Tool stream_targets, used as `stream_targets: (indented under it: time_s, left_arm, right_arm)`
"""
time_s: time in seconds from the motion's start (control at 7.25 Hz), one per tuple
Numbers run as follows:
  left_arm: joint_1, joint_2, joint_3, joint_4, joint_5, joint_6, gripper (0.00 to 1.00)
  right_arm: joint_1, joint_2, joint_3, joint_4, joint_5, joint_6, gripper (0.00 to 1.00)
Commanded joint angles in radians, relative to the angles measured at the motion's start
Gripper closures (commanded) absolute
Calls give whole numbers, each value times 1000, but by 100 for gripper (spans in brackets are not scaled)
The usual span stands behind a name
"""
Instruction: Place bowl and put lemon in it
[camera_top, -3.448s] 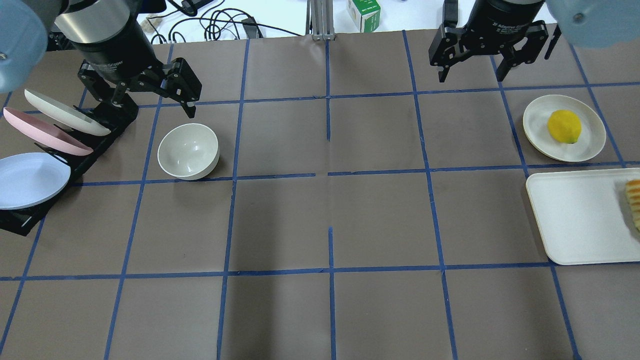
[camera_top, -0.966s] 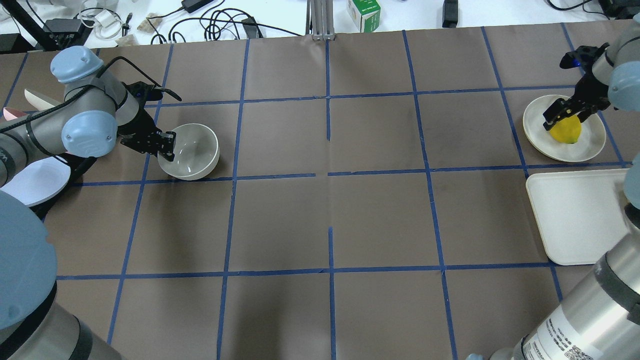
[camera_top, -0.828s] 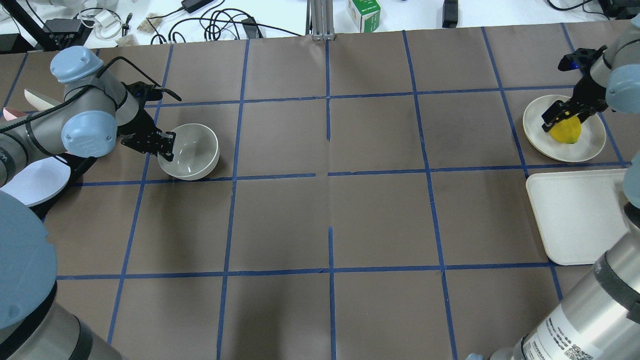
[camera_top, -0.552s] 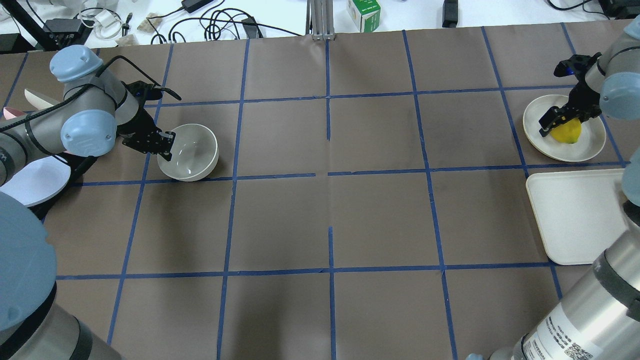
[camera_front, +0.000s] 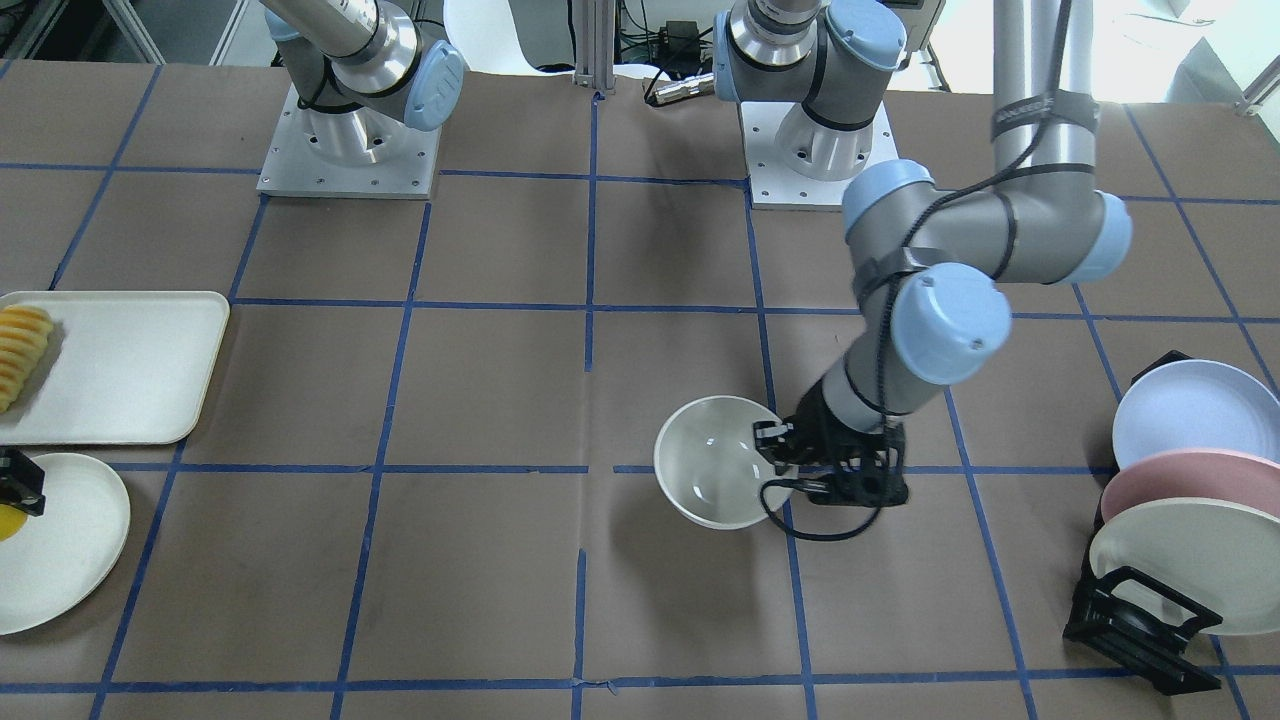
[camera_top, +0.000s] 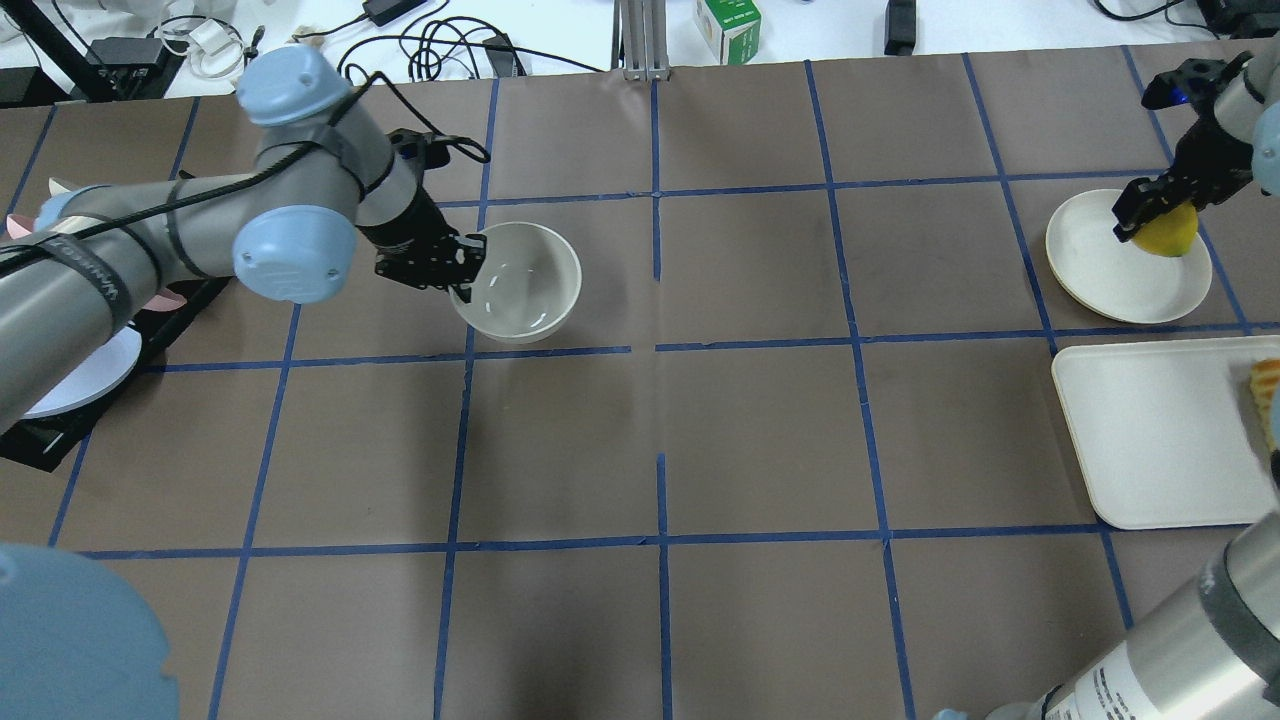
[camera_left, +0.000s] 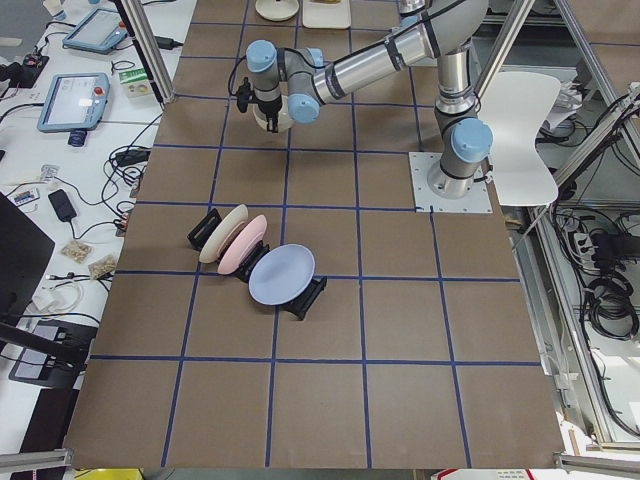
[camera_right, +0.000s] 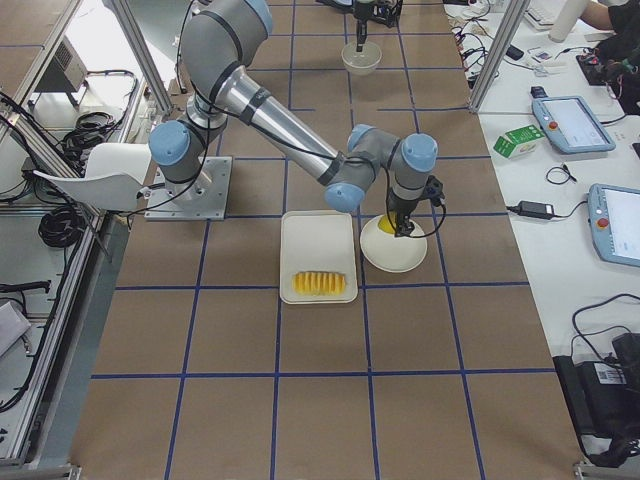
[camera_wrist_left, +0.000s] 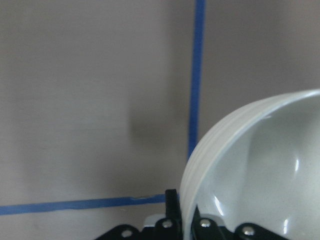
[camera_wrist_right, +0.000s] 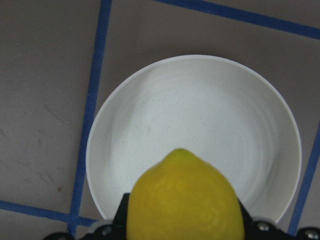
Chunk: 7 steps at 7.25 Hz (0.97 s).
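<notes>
**A:** Where is the bowl right now?

**B:** It is upright and empty, in the square just left of the centre line of the table as seen from overhead. The left end effector is clamped on its rim, one finger inside and one outside. The wrist view shows a soft shadow lying apart from the bowl, so I judge it is carried just off the table rather than set down

**A:** And the lemon?

**B:** It is pinched in the right end effector, hanging over the far edge of the round plate, well apart from the bowl

**A:** So which step is this?

**B:** Both picks look done, so this is the carry. Next the left arm needs to lower the bowl flat and let go. Then the right arm must cross most of the table and release the lemon low over the bowl's mouth

**A:** How do the arms sit?

**B:** The left arm stretches in from beside the rack of plates, with its wrist bent down to the rim. The right arm reaches out to its own side, with its wrist pointing steeply down beside the tray
</notes>
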Motion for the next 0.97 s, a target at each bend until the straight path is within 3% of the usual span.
stream_targets:
  time_s: [0.0, 0.41, 0.69, 0.83]
  left_arm:
    - [-189, -29, -11, 101, 1, -267, 100]
    - [-205, -61, -21, 119, 1, -276, 100]
    - [-202, -95, -15, 183, 1, -262, 100]
    - [-198, -99, -9, 187, 6, -256, 57]
  right_arm:
    - [75, -178, -27, 194, 16, 69, 72]
    - [246, -286, -9, 311, 16, 332, 73]
    - [397, -254, -11, 292, 22, 490, 73]
    - [472, -210, -23, 284, 48, 617, 74]
